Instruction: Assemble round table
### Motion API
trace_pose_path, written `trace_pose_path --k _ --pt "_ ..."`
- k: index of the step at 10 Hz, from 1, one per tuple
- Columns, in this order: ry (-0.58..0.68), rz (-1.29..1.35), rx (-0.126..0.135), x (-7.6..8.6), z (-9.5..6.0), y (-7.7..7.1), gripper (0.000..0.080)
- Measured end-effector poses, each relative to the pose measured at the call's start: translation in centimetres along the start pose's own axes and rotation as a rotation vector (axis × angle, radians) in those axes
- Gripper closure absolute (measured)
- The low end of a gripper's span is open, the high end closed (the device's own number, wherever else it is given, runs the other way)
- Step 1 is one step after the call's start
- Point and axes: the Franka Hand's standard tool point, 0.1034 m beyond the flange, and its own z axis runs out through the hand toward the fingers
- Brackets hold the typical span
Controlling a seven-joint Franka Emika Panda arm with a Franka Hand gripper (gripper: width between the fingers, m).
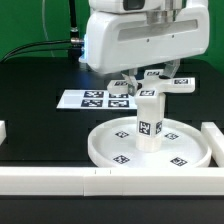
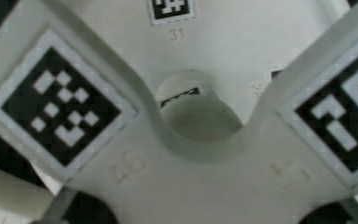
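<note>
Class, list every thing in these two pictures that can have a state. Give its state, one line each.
disc: lying flat on the table, rim up.
post: standing upright at the disc's middle.
cross piece: level at the post's top; whether seated cannot be told.
pincer: closed on the cross piece.
marker board: flat on the table.
bars: lying flat around the disc.
</note>
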Motion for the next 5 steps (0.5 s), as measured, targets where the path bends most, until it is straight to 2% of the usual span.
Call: trace_pose_path --k 1,5 --pt "0.007 0.125 0.009 -0.02 0.02 0.1 0.0347" --pt "0.007 0.383 0.01 0.02 0.02 0.08 0.0347"
